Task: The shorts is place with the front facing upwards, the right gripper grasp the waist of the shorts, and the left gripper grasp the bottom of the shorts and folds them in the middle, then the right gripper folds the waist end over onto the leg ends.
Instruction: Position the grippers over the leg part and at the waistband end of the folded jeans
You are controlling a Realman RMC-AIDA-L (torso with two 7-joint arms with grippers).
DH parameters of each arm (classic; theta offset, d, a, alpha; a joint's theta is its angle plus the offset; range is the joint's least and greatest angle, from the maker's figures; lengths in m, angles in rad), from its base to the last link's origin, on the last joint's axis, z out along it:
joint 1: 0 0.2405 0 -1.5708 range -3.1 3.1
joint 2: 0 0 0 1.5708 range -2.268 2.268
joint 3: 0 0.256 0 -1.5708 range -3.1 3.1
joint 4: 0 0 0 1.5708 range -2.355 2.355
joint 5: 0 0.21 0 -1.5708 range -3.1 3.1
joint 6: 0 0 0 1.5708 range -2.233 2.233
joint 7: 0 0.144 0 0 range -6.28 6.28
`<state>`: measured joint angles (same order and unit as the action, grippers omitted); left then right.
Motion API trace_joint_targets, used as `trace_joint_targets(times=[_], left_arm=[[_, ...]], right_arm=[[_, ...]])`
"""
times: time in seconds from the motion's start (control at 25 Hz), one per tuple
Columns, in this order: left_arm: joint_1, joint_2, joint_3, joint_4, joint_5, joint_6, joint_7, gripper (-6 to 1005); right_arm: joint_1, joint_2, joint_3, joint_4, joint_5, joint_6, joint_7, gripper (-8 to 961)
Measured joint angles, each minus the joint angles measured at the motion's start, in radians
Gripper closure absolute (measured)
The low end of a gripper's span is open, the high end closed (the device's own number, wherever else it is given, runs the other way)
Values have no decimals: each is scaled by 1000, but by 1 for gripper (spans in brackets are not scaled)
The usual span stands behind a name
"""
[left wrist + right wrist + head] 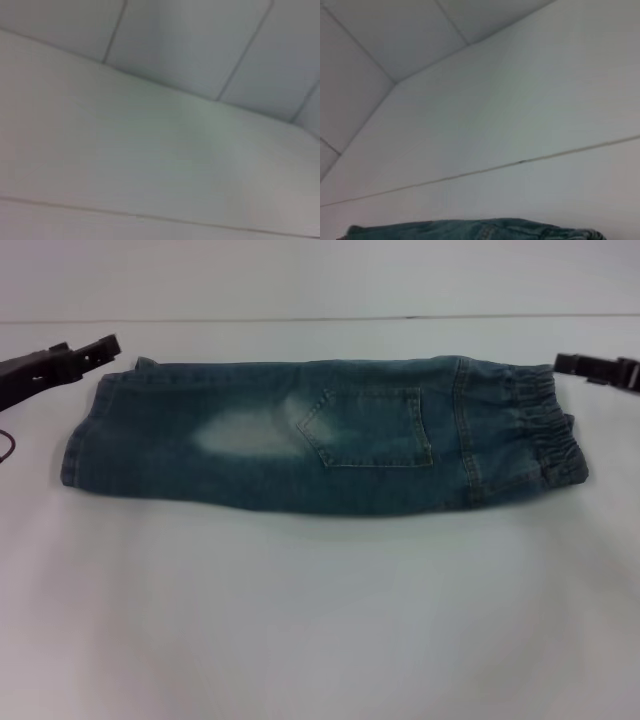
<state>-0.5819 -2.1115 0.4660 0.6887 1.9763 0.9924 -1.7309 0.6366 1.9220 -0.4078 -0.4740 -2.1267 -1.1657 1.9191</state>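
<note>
The denim shorts [330,440] lie flat on the white table [320,620], folded in half lengthwise, with a back pocket facing up. The ruched waist [545,425] is at the right end, and the bottom of the shorts, the leg ends [85,440], is at the left end. My left gripper [105,345] hovers just behind the far left corner of the hem, apart from the cloth. Just behind the waist's far corner is my right gripper [562,364], also clear of the cloth. The right wrist view catches a strip of the shorts [480,231]. The left wrist view has only table and wall.
A seam line [320,318] crosses the table behind the shorts. A thin dark cable [6,445] shows at the left edge. White wall panels [395,40] stand beyond the table.
</note>
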Motion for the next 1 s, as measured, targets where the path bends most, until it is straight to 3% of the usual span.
trace_joint_targets(times=[0.12, 0.24, 0.36, 0.44, 0.72, 1.0], left_arm=[[48, 11, -1, 26, -81, 183, 83, 295], [79, 38, 6, 36, -111, 418, 152, 77], [90, 62, 24, 38, -107, 595, 183, 70], [95, 78, 53, 39, -105, 690, 191, 66], [96, 78, 165, 40, -76, 725, 199, 66], [78, 63, 225, 40, -68, 721, 200, 67]], right_arm=[[-13, -41, -17, -48, -1, -130, 48, 152], [-22, -89, -61, -104, -3, -293, 102, 115], [-25, -123, -106, -175, -5, -430, 174, 79], [-25, -131, -120, -239, -18, -493, 235, 54], [55, -124, -169, -354, -256, -554, 404, 67], [122, -61, -255, -344, -445, -421, 461, 70]])
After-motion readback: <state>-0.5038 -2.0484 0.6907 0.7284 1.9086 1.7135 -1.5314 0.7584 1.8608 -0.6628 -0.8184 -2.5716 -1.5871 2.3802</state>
